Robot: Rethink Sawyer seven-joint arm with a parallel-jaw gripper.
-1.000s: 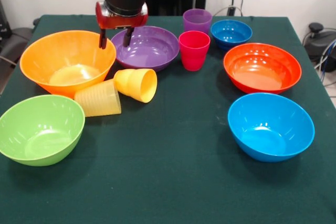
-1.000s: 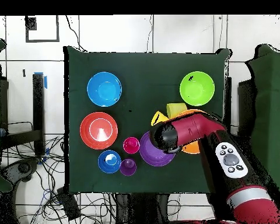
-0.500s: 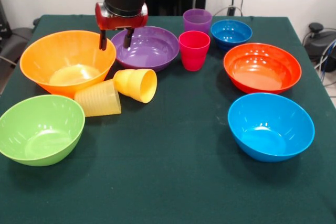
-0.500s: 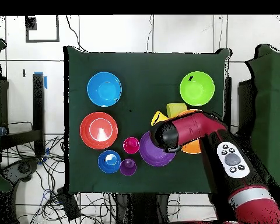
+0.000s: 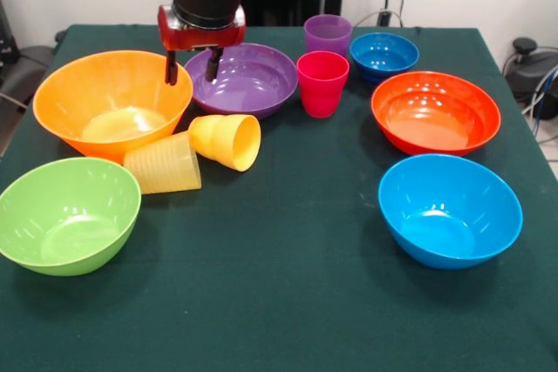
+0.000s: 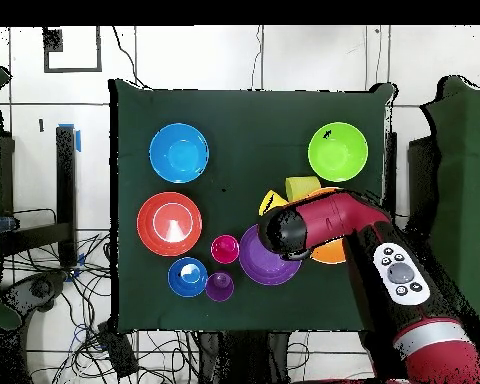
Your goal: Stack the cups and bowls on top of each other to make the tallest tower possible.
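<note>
My gripper [image 5: 192, 68] hangs open and empty over the gap between the large orange-yellow bowl [image 5: 109, 102] and the purple bowl [image 5: 248, 78]. Its fingers straddle the two rims. The ribbed pale yellow cup [image 5: 164, 164] and the orange-yellow cup [image 5: 228, 140] lie on their sides in front of them. The red-pink cup [image 5: 322, 82] and purple cup [image 5: 328, 35] stand upright. The red-orange bowl [image 5: 435, 112], light blue bowl [image 5: 449, 209], lime green bowl [image 5: 65, 213] and small dark blue bowl [image 5: 384, 54] sit apart. In the overhead view the arm [image 6: 324, 225] hides the gripper.
All bowls and cups stand singly on the dark green tablecloth [image 5: 279, 285]. Cables and a chair lie beyond the table's edges.
</note>
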